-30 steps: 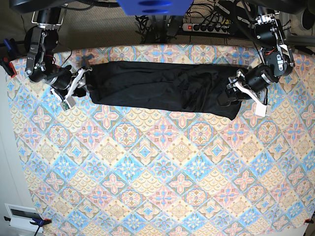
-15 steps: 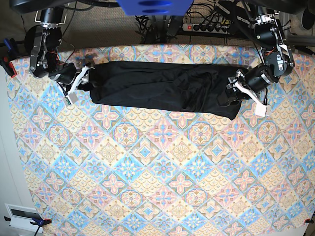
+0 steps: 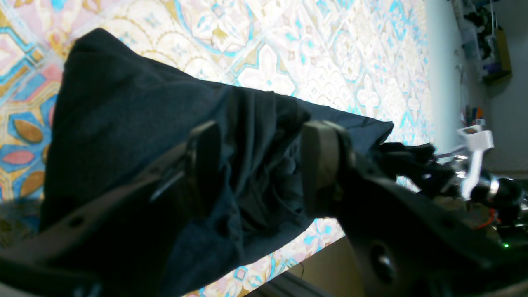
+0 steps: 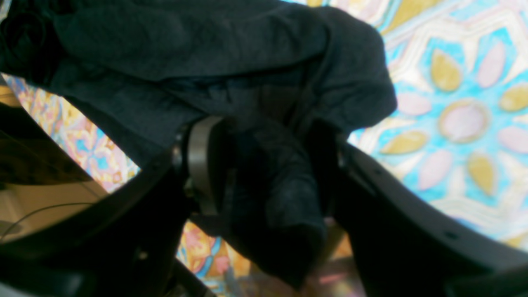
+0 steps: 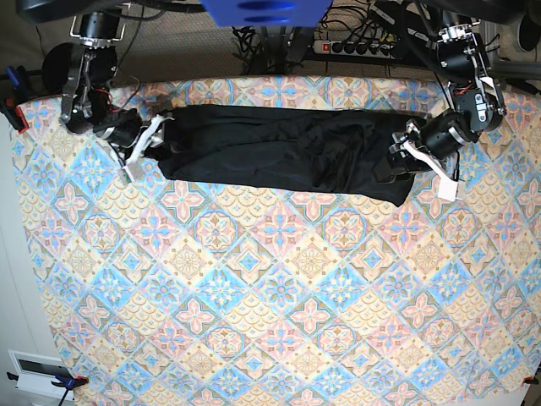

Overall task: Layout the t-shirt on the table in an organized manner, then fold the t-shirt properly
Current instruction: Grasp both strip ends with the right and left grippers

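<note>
T-shirt [image 5: 283, 154] lies as a long band across the far surface [image 5: 270, 296]. My left hand [image 3: 255, 165] and right hand [image 4: 264, 165] are each open over one bunched end.

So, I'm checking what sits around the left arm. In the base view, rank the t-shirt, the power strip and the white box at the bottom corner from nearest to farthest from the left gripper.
1. t-shirt: under the left gripper's open fingers, at the table's far edge.
2. power strip: behind the table.
3. white box: opposite bottom corner, off the table.
</note>
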Robot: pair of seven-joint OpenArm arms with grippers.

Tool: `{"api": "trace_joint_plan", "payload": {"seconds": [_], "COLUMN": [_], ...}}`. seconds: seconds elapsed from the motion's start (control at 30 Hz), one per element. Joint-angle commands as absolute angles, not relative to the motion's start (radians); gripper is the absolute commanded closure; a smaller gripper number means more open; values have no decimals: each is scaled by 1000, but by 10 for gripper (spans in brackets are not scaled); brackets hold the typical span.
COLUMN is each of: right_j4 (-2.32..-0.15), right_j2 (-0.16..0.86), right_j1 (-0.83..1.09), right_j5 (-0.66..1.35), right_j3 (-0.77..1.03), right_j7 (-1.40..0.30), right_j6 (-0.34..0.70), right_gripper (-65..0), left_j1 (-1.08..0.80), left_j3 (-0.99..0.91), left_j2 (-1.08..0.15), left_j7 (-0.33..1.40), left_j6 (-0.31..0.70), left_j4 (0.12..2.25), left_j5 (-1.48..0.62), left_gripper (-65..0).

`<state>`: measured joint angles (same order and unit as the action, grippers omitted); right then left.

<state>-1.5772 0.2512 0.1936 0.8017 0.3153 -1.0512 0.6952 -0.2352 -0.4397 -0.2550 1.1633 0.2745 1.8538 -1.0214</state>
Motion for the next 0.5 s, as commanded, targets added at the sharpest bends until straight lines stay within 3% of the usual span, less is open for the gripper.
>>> {"api": "trace_joint_plan", "payload": {"seconds": [0.0, 0.47], "right_j4": [-1612, -1593], "right_j2": [271, 288], "right_j1": [188, 239], "right_j5": [823, 820], "right_j3": [346, 346], "right_j7": [-1033, -1030], "right_j6": [698, 698], "right_gripper": [-304, -305], "left_j1": [-228, -226], "left_j3": [-447, -446], "left_j2": [-268, -263], "left_j7": [1147, 1147], "left_j6": [280, 280], "left_j4": [1870, 1870], "left_j5": [-1040, -1040], "left_gripper": [-307, -307]}}
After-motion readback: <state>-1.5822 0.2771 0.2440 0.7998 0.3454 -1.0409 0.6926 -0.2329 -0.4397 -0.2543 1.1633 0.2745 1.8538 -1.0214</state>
